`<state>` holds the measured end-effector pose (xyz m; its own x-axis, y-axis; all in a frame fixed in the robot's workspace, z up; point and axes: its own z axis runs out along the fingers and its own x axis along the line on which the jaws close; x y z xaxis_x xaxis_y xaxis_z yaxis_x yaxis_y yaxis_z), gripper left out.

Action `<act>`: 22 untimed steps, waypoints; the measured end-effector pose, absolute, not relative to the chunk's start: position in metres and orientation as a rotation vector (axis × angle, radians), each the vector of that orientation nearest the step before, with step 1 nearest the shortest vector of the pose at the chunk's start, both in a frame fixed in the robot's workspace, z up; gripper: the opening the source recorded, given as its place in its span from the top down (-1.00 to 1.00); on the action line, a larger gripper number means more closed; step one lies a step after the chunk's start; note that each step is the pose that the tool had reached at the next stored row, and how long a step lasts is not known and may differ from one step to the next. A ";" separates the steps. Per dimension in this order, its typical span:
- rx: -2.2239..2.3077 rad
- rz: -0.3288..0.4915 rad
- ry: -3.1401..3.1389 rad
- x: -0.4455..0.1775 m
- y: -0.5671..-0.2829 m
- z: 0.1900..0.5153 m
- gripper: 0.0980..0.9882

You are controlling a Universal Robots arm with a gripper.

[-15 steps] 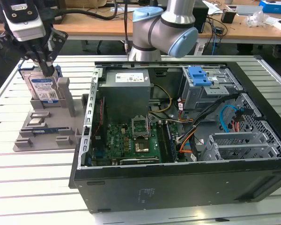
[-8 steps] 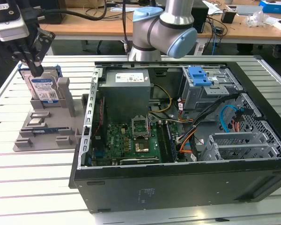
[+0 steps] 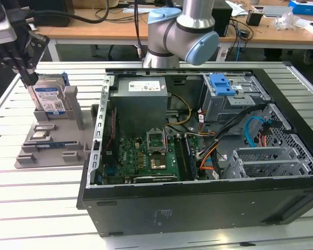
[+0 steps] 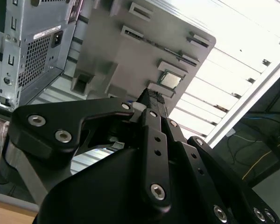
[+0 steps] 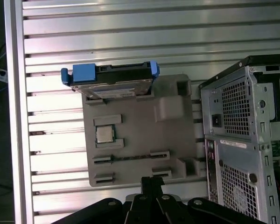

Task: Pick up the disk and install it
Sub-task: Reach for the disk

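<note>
Disk [image 3: 48, 96] stands on its short end in a slot at the far edge of the grey holder [image 3: 75, 145] in the exterior view, label [image 3: 52, 104] facing the holder's middle; my gripper [image 3: 30, 79] hangs near one end. First wrist view: short side lies along that edge, blue bracket [image 5: 84, 73] wrapping both ends. Second wrist view: I see fingers [image 4: 151, 106] pressed together, gripping nothing.

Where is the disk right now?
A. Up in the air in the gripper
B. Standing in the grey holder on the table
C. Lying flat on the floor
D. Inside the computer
B: the disk stands on edge in the grey holder on the table, outside the case.
</note>
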<state>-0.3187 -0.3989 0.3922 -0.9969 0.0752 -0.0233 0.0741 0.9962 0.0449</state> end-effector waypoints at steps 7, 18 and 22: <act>0.117 0.069 3.114 -0.334 -0.399 0.392 0.98; 0.117 0.069 3.113 -0.361 -0.398 0.391 0.98; 0.116 0.069 3.114 -0.361 -0.386 0.391 0.98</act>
